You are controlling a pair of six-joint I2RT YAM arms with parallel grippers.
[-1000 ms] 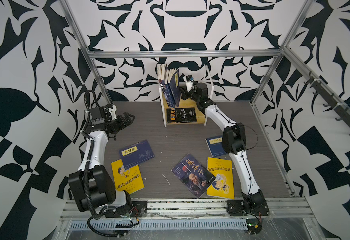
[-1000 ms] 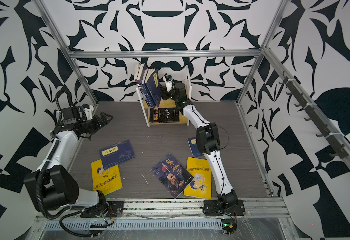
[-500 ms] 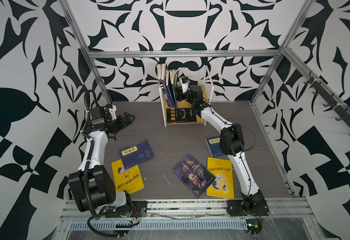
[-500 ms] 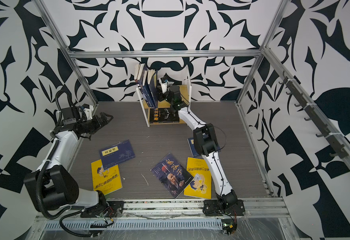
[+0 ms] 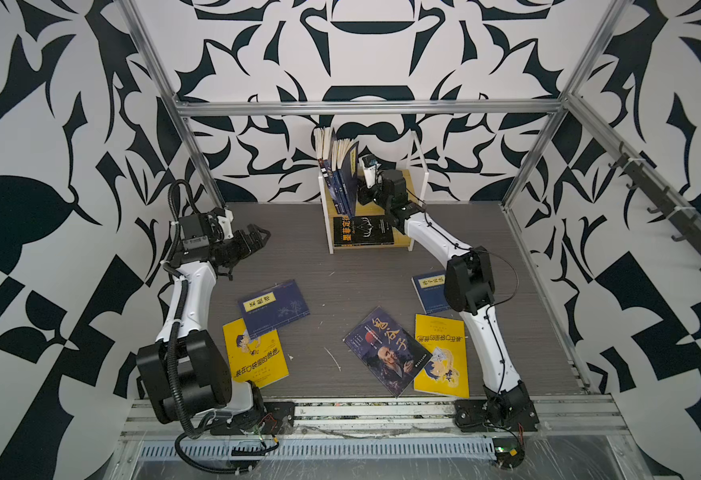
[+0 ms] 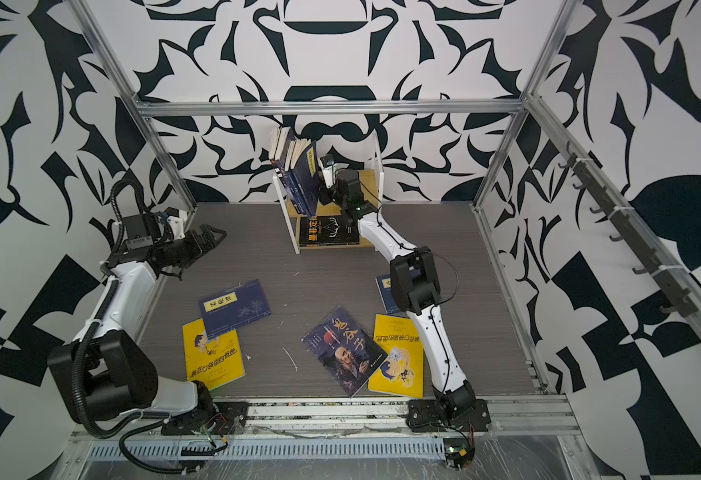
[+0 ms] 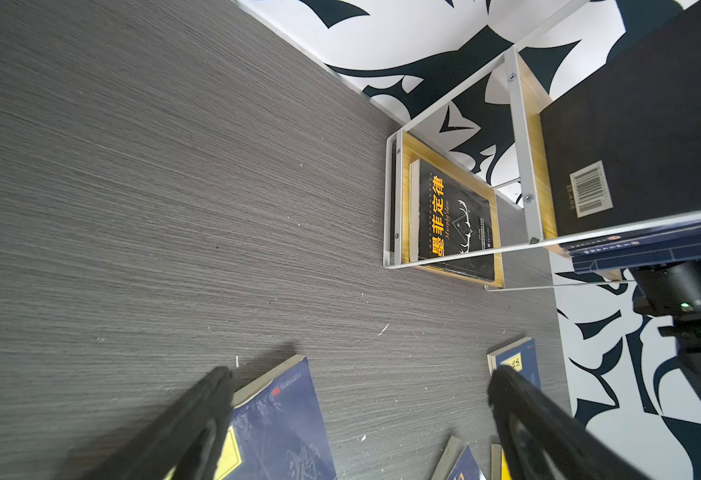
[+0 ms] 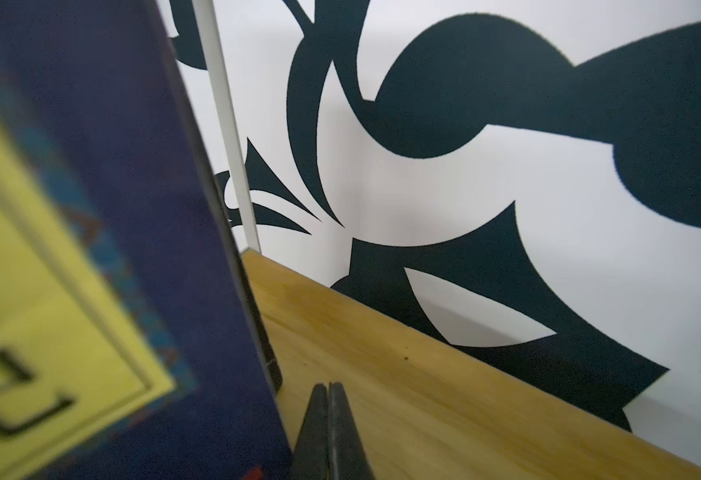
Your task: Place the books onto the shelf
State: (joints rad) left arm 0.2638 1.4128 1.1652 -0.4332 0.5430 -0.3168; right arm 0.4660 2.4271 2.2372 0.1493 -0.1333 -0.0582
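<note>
**Shelved books lie just beside the closed right hand**

A row of navy books (image 5: 342, 174) is stood on the upper board of the shelf (image 5: 400, 243), fanned and tilted rather than plumb, with the long axis rising from the board. The nearest cover is seen just beside the right hand (image 8: 327, 388), low down near the board. The fingers of this hand are pressed together and nothing is held between them. Any further squaring of the row is therefore judged to call for a sideways push from the hand toward the cover, not a grasp.

A navy book with a yellow label (image 5: 274, 307) is laid flat on the table (image 5: 340, 266), below the left hand (image 5: 259, 233) and back toward that arm's base. That hand is spread wide and empty above the table, and it is judged the nearer one for this book
</note>
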